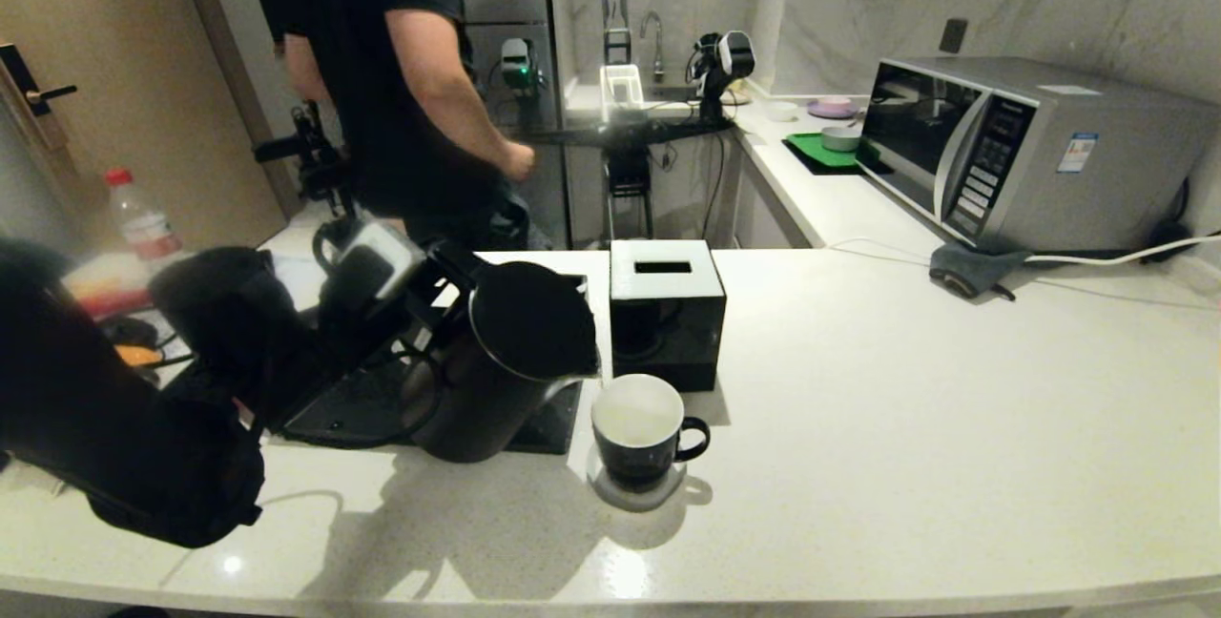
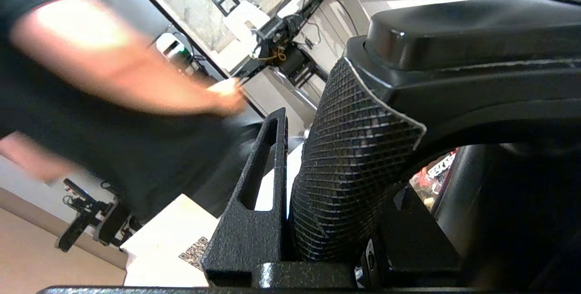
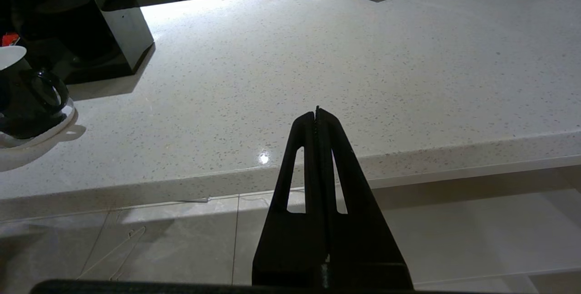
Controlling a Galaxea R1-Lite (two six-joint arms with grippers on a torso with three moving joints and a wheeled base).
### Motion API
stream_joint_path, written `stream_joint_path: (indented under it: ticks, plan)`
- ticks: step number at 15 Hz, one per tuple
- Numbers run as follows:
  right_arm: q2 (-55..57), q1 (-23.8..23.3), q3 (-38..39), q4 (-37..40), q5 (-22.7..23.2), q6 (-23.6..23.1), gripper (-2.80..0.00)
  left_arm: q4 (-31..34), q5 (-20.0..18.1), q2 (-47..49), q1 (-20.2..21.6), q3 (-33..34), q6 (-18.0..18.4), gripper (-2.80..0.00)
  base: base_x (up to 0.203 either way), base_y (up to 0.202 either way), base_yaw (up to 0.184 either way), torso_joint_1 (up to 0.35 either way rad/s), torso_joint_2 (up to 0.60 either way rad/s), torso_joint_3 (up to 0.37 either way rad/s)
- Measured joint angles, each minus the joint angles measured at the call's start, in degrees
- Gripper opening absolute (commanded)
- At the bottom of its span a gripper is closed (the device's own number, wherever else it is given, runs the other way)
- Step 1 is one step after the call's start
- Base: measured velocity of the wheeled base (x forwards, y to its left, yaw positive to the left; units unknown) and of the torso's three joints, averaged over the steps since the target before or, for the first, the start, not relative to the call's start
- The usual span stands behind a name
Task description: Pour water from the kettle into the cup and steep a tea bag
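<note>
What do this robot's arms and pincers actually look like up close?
The left arm is bulky and matte black. Each gripper has two flat, tapering black fingers with a long slot cut through: see the right gripper. The left gripper has a rough grainy finger against the kettle's cross-hatched handle.

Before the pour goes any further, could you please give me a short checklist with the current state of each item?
1. Left end effector gripping the kettle by its handle: ok.
2. Kettle tilted with its spout toward the cup: ok.
3. Cup upright on its coaster: ok.
4. Water stream reaching the cup: cannot tell, none is visible.
5. Black box clear of the spout: ok, it stands behind the cup.
6. Right end effector out of the way: ok, shut and parked off the near edge of the counter.
</note>
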Motion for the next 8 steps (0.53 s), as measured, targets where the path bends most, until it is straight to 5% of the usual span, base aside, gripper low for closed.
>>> stream_joint_path:
  ticks: [8]
  plan:
    - [0.0,0.0,0.0,0.0,0.0,0.0,-2.80,0.4,-0.3,0.9,-1.0,-1.2,2.0,-2.80,0.000,0.000,0.000,0.000,0.00,0.000]
